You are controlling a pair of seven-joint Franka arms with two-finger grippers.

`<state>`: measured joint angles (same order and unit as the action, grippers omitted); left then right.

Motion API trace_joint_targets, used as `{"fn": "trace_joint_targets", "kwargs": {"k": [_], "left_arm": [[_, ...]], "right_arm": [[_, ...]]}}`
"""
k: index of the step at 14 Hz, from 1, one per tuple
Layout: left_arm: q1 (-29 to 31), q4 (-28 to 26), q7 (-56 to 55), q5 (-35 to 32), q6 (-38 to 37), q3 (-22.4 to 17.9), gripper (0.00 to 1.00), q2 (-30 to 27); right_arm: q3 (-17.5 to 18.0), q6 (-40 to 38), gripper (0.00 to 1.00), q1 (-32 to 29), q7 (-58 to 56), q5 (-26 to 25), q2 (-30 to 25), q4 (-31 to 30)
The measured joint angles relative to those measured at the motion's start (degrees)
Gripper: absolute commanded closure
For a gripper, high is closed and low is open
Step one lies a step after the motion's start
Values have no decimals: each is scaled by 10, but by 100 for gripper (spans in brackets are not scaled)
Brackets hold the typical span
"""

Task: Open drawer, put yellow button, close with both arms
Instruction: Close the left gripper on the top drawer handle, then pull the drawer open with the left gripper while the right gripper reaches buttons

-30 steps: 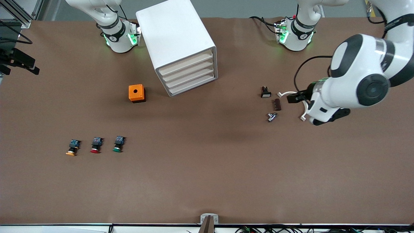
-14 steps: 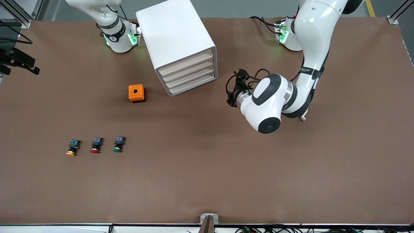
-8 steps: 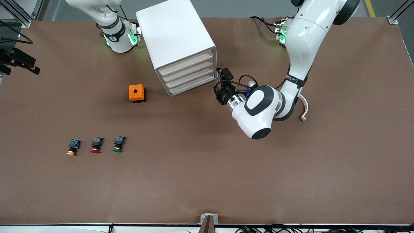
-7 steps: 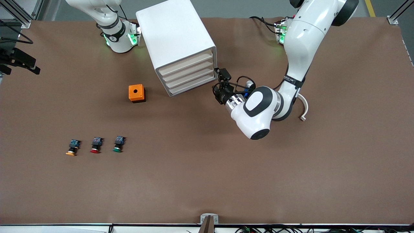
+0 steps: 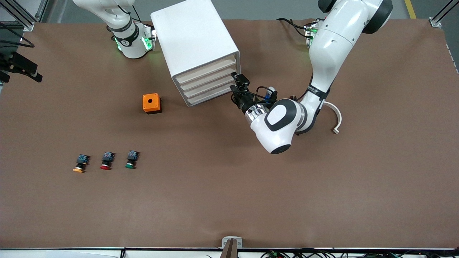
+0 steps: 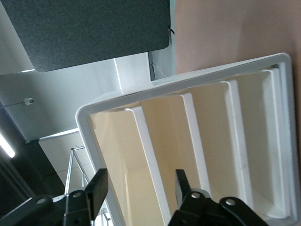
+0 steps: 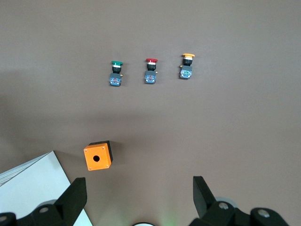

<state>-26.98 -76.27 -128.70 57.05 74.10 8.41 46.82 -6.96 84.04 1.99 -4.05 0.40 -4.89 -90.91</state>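
The left gripper (fingers parted) has reached the drawer cabinet; right gripper open.

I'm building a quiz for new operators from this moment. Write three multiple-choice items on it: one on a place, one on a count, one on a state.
1. Where is the left gripper?
A. at the drawer fronts of the white cabinet
B. over the push buttons
C. on the orange box

2. How many push buttons lie in the row?
A. two
B. three
C. five

3. In what state are the cabinet's drawers?
A. all shut
B. one pulled out
C. removed

Answers:
1 A, its fingers stand at the drawer edges.
2 B: yellow button, red button, green button.
3 A, every front sits flush.
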Motion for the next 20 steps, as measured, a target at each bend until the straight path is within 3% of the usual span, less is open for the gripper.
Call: {"fn": "trace_joint_targets", "kwargs": {"k": [3, 8, 11, 15, 20], "left_arm": [[-11, -6, -2, 0, -1, 4, 38, 5], [-29, -9, -13, 0, -1, 5, 41, 26], [-40, -10, -13, 1, -2, 9, 42, 31], [-42, -10, -14, 1, -2, 22, 50, 31], [-59, -10, -15, 1, -3, 25, 68, 31]], "right_arm": [[-1, 6, 0, 0, 0, 0, 25, -1], [-2, 59, 0, -20, -2, -3, 141, 4], [-3, 105, 0, -35, -8, -24, 163, -5], [-4, 271, 0, -84, -8, -29, 167, -124], [-4, 486, 0, -118, -10, -25, 178, -278]]}}
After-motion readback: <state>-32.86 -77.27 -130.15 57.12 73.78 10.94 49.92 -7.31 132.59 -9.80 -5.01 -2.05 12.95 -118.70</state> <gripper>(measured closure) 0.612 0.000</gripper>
